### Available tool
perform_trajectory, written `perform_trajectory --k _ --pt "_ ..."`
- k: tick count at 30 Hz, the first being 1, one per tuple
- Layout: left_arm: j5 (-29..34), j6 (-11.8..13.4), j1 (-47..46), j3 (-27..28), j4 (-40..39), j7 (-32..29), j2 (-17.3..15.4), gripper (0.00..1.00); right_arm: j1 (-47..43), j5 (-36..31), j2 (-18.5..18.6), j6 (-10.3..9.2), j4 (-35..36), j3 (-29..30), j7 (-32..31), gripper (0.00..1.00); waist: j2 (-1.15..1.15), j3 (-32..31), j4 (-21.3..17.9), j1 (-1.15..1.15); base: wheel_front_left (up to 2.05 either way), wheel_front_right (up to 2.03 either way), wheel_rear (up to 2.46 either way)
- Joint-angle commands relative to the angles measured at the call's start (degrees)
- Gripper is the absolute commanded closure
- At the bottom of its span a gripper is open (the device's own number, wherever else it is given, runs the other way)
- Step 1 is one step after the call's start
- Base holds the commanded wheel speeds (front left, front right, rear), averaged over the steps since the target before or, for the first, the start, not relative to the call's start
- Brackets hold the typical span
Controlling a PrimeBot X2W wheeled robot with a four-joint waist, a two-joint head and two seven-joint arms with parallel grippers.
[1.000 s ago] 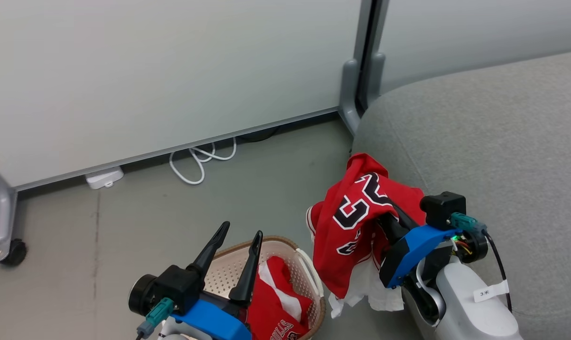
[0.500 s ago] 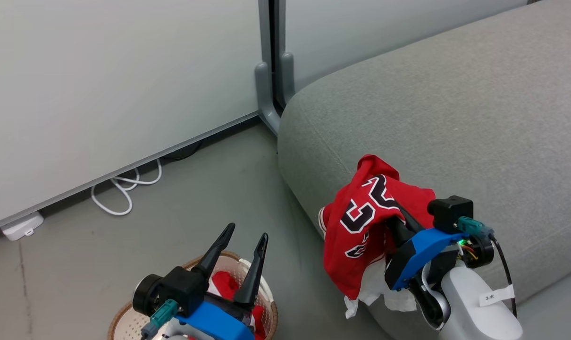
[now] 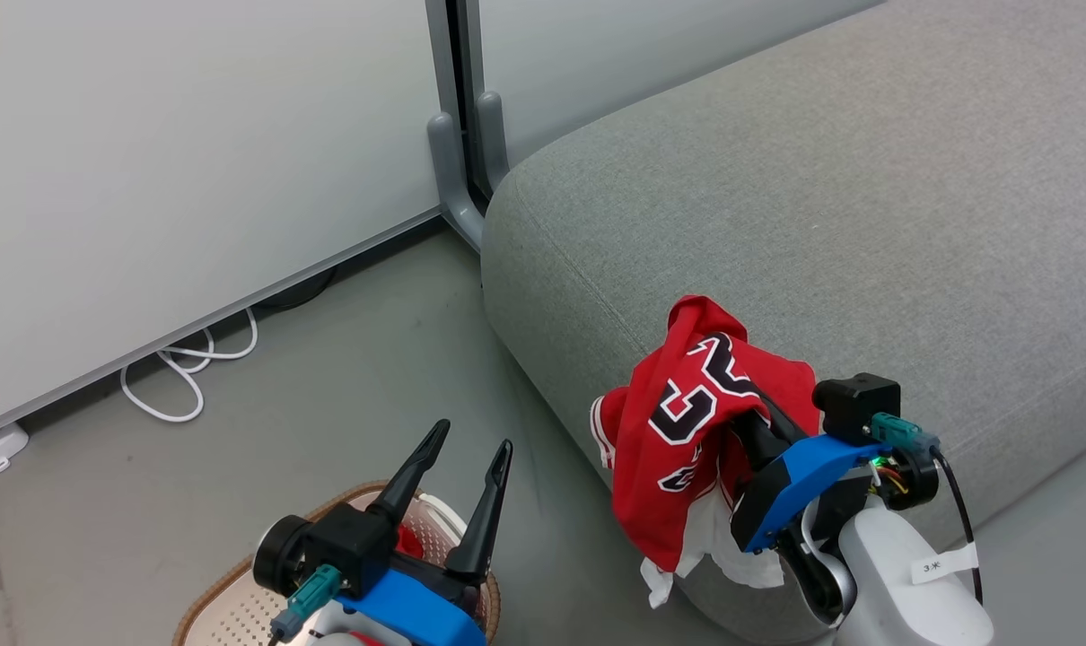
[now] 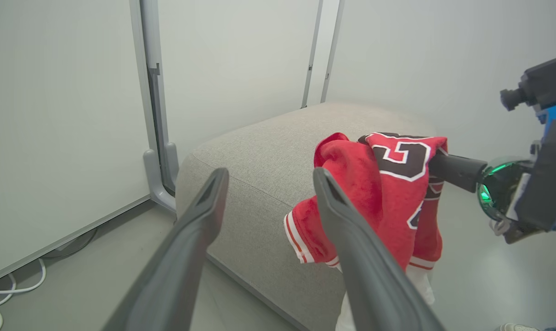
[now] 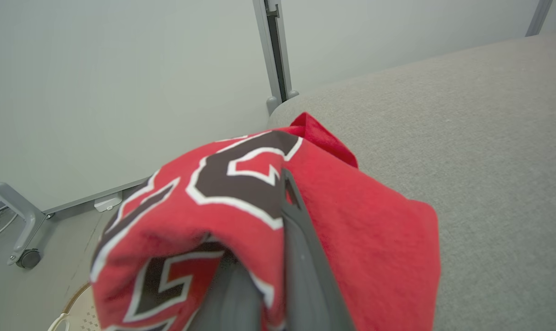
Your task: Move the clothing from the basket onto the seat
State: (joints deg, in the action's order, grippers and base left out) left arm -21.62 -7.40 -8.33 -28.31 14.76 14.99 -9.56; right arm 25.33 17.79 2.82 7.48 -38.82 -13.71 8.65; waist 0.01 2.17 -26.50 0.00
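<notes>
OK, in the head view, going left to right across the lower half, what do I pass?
White cable on the floor → left gripper, open → red clothing → black block on the right wrist.

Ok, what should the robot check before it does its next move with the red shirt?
1. Red thin-fabric jersey held: ok, right end effector shut on it.
2. Jersey over the grey fabric sofa seat: not ok, it hangs at the seat's edge.
3. Seat top bare for landing: ok.
4. Left end effector out of the way: ok, open, apart from jersey.
5. Cream perforated plastic basket emptied: not ok, red fabric shows inside.
</notes>
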Motion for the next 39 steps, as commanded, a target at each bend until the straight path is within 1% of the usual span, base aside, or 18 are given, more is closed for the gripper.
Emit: perform_trajectory --k 1,8,12,15,18,24,28,33,39 --pt "0.2 -0.1 -0.8 0.0 -0.1 0.3 -0.4 0.00 -0.8 0.5 0.1 0.03 0.3 0.0 0.2 1.00 -0.01 0.1 0.0 0.00 0.00 0.00 0.00" --pt "0.3 -0.1 -1.5 -0.2 -0.3 0.3 -0.7 0.00 0.8 1.2 0.1 0.03 0.2 0.0 -0.6 1.00 -0.01 1.6 0.8 0.00 0.00 0.00 0.00" --pt "0.8 -0.1 -2.9 -0.3 -1.1 0.3 -1.6 0.00 6.3 -1.3 0.1 0.03 -0.4 3.3 -3.0 1.00 -0.01 4.5 1.7 0.00 0.00 0.00 0.00" --pt "1.3 -0.1 -4.7 -0.9 -1.6 0.3 -2.6 0.00 11.8 -3.2 0.8 0.03 -0.4 7.7 -4.9 1.00 -0.01 7.6 2.7 0.00 0.00 0.00 0.00" --pt "1.4 -0.1 -7.0 -1.4 -2.1 0.3 -3.4 0.00 17.7 -3.9 2.7 0.03 0.1 12.2 -6.7 1.00 -0.01 11.1 4.2 0.00 0.00 0.00 0.00" --pt "2.1 -0.1 -12.4 -3.6 -3.7 0.3 -4.8 0.00 28.3 -4.8 8.3 0.03 0.4 21.5 -10.5 1.00 -0.01 18.8 7.4 0.00 0.00 0.00 0.00" --pt "2.8 -0.1 -15.5 -3.1 -5.3 0.3 -6.0 0.00 34.3 -5.5 12.0 0.03 1.0 28.1 -10.9 1.00 -0.01 24.6 8.9 0.00 0.00 0.00 0.00" --pt "4.5 -0.1 -18.7 -2.4 -8.3 0.3 -7.2 0.00 37.2 -7.0 15.7 0.03 1.2 35.3 -9.8 1.00 -0.01 31.4 10.6 0.00 0.00 0.00 0.00" --pt "5.9 0.0 -20.0 -0.4 -11.2 0.3 -8.2 0.00 35.8 -6.2 16.7 0.03 -3.2 42.2 -7.2 1.00 -0.01 36.8 11.3 0.00 0.00 0.00 0.00"
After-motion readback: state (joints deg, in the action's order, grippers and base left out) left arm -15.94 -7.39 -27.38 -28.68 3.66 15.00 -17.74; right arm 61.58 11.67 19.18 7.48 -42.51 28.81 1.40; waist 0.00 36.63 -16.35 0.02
